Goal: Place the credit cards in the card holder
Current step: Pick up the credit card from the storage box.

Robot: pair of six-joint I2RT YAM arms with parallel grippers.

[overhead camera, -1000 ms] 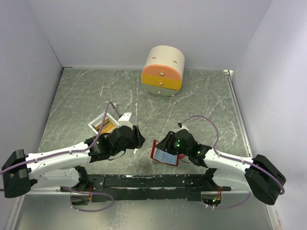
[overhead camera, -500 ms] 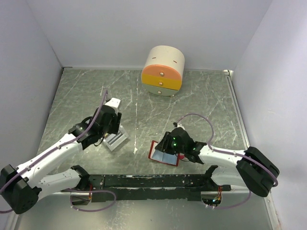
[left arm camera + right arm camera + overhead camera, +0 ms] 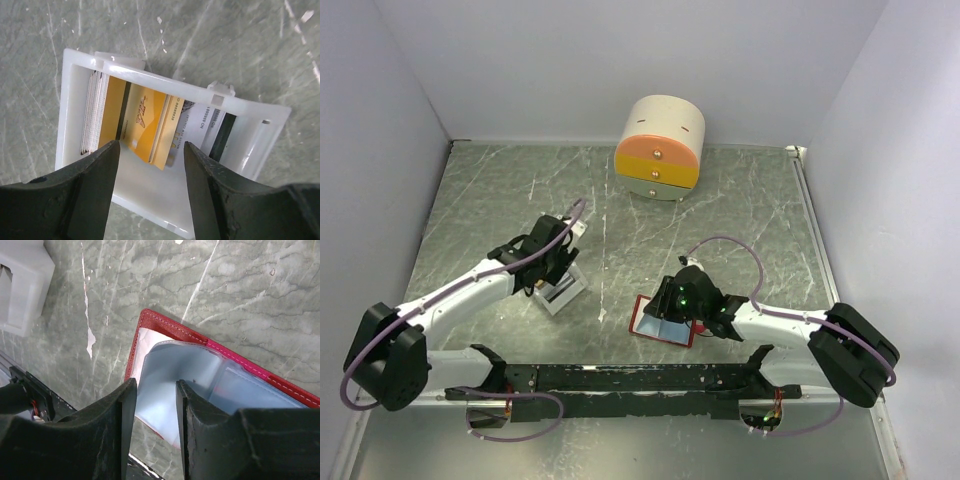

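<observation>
Grey marbled table (image 3: pixel 740 200). We see left gripper (image 3: pixel 150 155) with fingers spread above credit cards (image 3: pixel 142 122) in white tray (image 3: pixel 72 100), 8 o'clock. Right gripper (image 3: pixel 154 400) has fingers parted over open card holder (image 3: pixel 165 326), 5 o'clock.

On the table (image 3: pixel 740 220), the cards (image 3: pixel 142 125) sit in a tray (image 3: pixel 75 80) at left, below the left gripper (image 3: pixel 150 152). The card holder (image 3: pixel 644 322) lies at right, near the front edge, under the right gripper (image 3: pixel 155 386). The drawer box (image 3: pixel 660 148) stands well behind both, by the back wall.
</observation>
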